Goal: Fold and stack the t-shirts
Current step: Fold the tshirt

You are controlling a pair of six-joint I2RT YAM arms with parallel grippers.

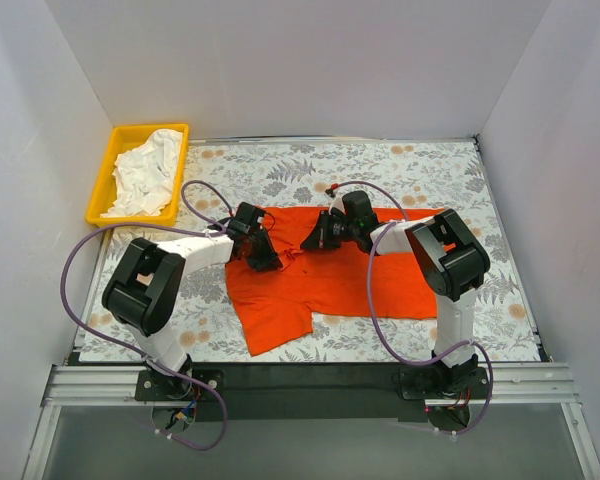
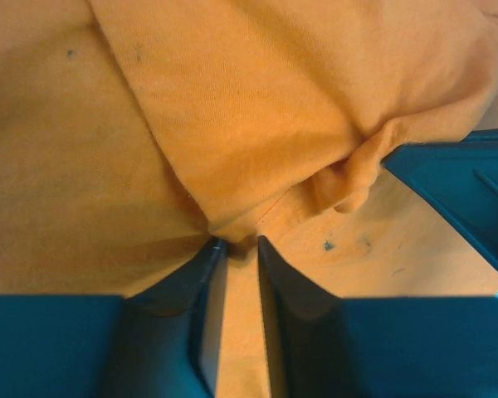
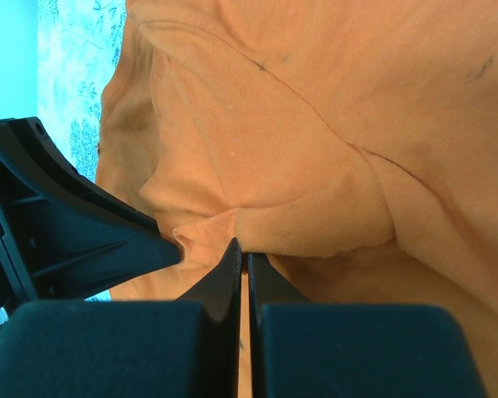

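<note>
On the surface (image 1: 430, 180), right pincer (image 3: 242, 249) clenched on a pucker of the orange t-shirt (image 1: 330, 285), left pincer (image 2: 239, 245) nearly shut round a fold, hold unclear: either pinch may slip on lifting, skewing the fold; white t-shirt (image 1: 145, 172) lies in tray (image 1: 100, 190).

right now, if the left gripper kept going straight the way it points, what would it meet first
The orange-red fabric t-shirt: a bunched fold of it lies right at the tips of the left gripper, seemingly touching them, though depth is hard to judge.
</note>
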